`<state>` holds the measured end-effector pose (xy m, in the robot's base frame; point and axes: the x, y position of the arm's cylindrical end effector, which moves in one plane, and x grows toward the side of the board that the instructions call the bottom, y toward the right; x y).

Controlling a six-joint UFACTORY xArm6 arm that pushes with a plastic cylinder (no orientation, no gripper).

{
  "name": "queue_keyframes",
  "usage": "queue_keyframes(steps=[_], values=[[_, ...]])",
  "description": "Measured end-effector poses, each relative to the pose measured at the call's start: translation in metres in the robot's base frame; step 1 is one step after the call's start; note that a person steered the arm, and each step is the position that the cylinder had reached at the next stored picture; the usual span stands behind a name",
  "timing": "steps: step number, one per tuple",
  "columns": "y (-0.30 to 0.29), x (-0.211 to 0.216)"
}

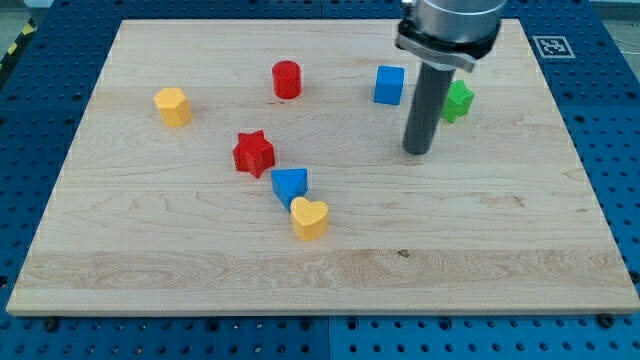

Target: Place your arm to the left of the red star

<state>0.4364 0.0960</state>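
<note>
The red star (253, 152) lies on the wooden board (150, 230), left of centre. My tip (417, 151) rests on the board far to the star's right, at about the same height in the view. The rod rises from it toward the view's top. The tip touches no block; the green block (459, 101) sits just up and right of it, partly behind the rod.
A blue triangular block (290, 184) and a yellow heart (309, 218) lie just below-right of the star. A red cylinder (287, 79) is above it, a yellow block (173, 106) at upper left, a blue cube (390, 85) left of the rod.
</note>
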Motion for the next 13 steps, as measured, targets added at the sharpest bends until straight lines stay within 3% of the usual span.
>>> queue_keyframes(steps=[3,6,9,11,13], values=[[-0.094,0.035],[-0.1,0.038],[-0.107,0.02],[-0.147,-0.016],[-0.182,-0.018]])
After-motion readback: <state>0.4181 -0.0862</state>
